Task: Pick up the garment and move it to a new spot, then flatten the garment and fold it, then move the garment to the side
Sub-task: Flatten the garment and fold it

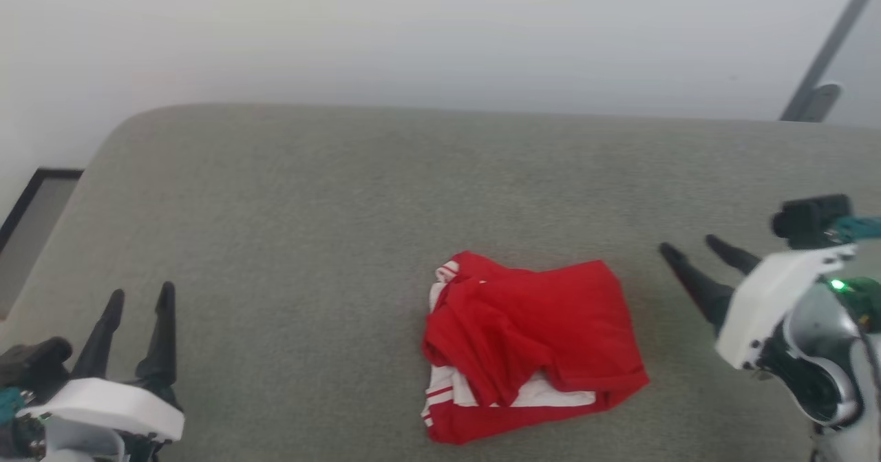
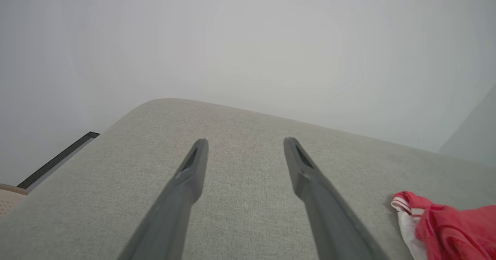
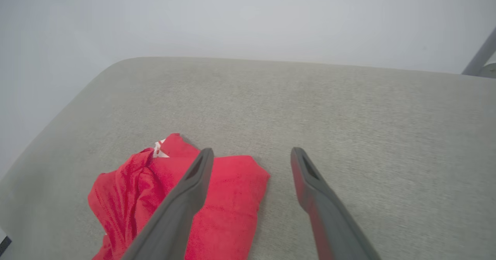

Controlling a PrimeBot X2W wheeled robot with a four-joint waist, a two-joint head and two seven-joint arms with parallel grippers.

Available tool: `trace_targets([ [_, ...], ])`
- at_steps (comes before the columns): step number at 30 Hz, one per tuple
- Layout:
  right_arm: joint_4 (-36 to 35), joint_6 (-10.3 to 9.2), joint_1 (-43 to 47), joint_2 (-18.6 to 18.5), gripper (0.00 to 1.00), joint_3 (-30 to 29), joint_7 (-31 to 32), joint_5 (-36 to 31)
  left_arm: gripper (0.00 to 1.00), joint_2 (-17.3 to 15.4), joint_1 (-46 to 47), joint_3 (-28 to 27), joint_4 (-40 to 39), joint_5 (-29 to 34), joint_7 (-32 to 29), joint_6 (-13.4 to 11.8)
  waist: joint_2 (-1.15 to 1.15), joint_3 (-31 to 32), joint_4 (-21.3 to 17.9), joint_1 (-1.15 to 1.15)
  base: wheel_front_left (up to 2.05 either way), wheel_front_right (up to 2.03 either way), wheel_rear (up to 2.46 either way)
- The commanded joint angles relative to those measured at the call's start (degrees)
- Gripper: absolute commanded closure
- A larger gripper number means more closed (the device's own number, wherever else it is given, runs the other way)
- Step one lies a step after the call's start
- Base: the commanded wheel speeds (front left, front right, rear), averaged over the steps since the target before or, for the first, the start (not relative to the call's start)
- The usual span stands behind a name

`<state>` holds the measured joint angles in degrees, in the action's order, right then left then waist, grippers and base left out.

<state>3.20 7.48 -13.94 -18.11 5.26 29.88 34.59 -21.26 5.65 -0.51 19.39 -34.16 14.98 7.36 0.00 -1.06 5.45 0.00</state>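
The garment [image 1: 530, 345], a red T-shirt with white sleeve parts and striped trim, lies folded in a loose bundle on the grey-green cushion, near its front edge and a little right of centre. My right gripper [image 1: 688, 245] hovers open just to its right, fingers apart and holding nothing; in the right wrist view its left finger overlaps the garment [image 3: 228, 198]. My left gripper [image 1: 141, 293] stands open at the lower left, well clear of the cloth. The left wrist view catches the garment's [image 2: 449, 225] sleeve end at the lower right.
The padded cushion [image 1: 344, 193] spans the whole width, with a rounded far-left corner. A white wall rises behind it. A grey metal bar [image 1: 826, 49] leans at the far right, and a dark-framed panel [image 1: 34, 207] lies off the left edge.
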Motion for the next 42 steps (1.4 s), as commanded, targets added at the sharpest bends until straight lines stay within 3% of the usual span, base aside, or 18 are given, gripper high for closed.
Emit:
trace_targets([
  [1,-0.1,0.03,1.1,-0.5,0.0,-0.5,-2.1,-0.5,0.0,-0.3,-0.9,-0.8,-0.2,0.7,0.2,0.2,0.0,1.0,-1.6,0.0,0.0,0.0,0.0],
  [8,1.6,0.03,4.0,-3.9,0.0,-1.4,-14.0,-3.3,0.0,-0.3,-2.7,-3.2,-1.6,2.8,0.2,0.2,0.0,1.4,-4.8,0.0,0.0,0.0,0.0],
  [22,8.8,0.03,9.4,-5.4,0.0,-3.9,-33.0,-7.4,0.0,2.0,-6.2,-7.5,-3.8,6.8,0.2,0.2,0.0,2.1,-7.4,0.0,0.0,0.0,0.0],
  [31,12.4,0.03,10.6,-5.3,0.0,-3.5,-36.7,-6.9,0.0,2.0,-7.9,-8.6,-4.1,7.3,0.2,0.2,0.0,2.3,-7.1,0.0,0.0,0.0,0.0],
  [42,13.0,0.02,10.1,-5.4,0.0,-3.2,-36.6,-7.2,0.0,2.3,-7.7,-8.5,-4.1,7.7,0.2,0.2,0.0,2.2,-6.1,0.0,0.0,0.0,0.0],
])
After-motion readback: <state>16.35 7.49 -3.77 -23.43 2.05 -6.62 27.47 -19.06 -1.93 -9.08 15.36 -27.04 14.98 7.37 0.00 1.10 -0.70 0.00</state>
